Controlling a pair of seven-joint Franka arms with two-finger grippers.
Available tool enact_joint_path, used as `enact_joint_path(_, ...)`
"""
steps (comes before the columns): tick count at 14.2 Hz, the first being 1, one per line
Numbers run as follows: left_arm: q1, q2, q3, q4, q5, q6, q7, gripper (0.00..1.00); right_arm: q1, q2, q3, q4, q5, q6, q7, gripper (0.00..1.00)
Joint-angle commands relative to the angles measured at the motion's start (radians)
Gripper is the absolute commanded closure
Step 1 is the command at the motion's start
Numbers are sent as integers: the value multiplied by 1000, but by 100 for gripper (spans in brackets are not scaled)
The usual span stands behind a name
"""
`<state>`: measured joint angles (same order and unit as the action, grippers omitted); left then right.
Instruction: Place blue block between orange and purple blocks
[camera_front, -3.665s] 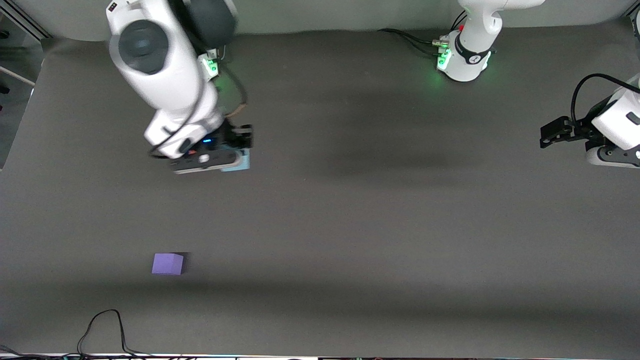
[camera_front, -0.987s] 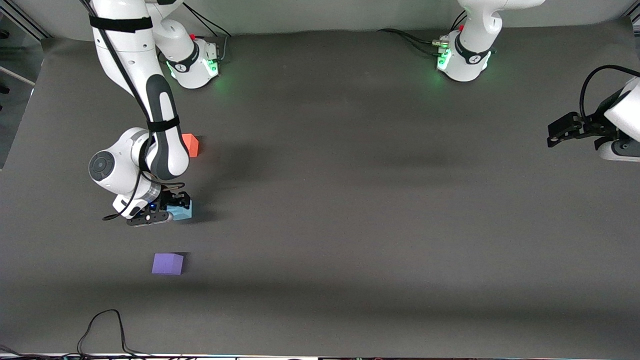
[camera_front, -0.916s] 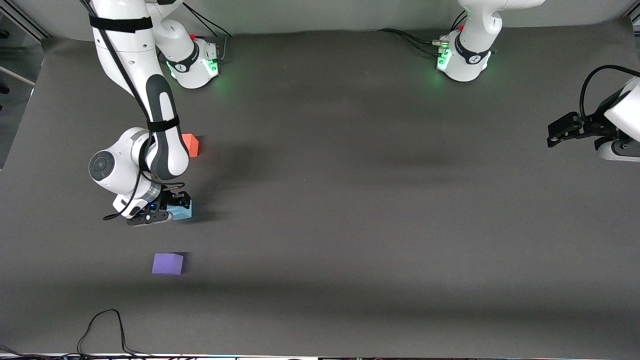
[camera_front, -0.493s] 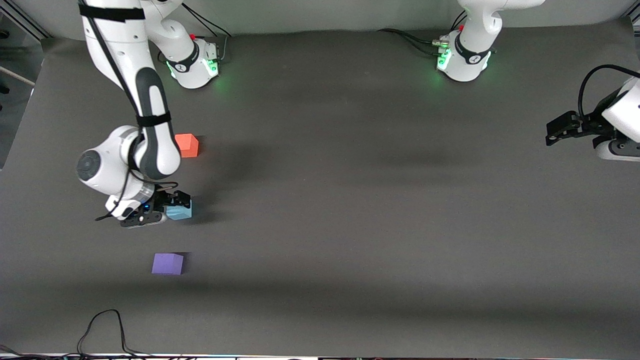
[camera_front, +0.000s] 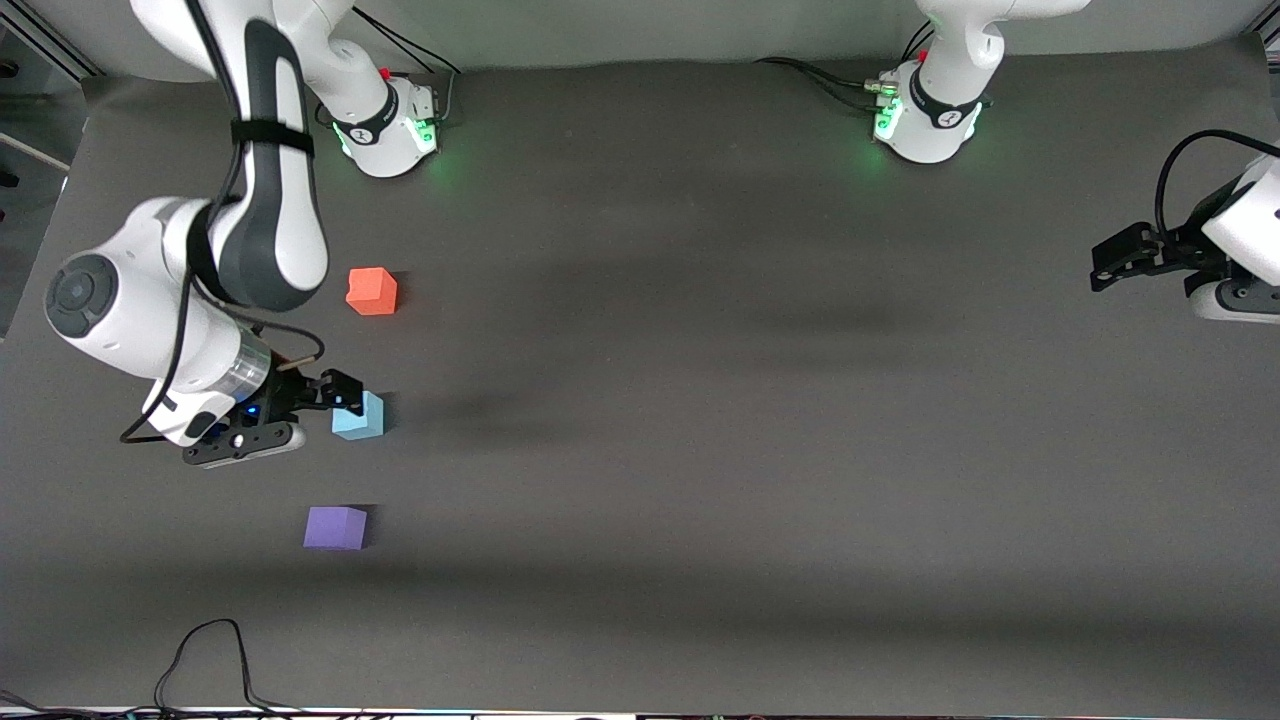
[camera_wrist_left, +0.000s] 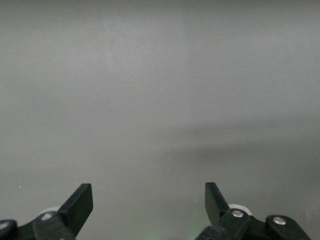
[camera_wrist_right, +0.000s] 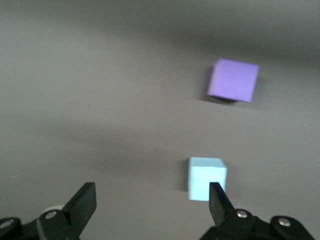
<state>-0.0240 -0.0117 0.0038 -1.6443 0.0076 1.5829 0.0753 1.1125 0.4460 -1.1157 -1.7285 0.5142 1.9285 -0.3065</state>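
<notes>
Blue block (camera_front: 358, 416) matt, foam-like; table (camera_front: 760, 420) matt dark grey cloth

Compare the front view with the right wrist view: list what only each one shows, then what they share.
Front view only: the small orange-red matte cube, both arm bases, and the waiting left gripper, open at the left arm's end of the table.

Right wrist view only: the right gripper's open fingers seen close, apart from the light sky-blue matte cube.

Both: the sky-blue cube, the violet-purple matte cube, the dark grey table.
</notes>
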Motion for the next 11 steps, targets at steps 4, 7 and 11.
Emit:
enact_joint_path(4, -10, -11, 4, -3, 8, -9, -20, 0, -120, 14, -3, 384, -59, -356, 78, 0)
enact_joint_path(7, -11, -11, 4, -2, 8, -9, -20, 0, -229, 13, 68, 532, -75, -509, 75, 0)
enact_joint_path(11, -11, -11, 4, -2, 8, -9, -20, 0, -426, -111, 366, 530, -224, -530, 145, 0)
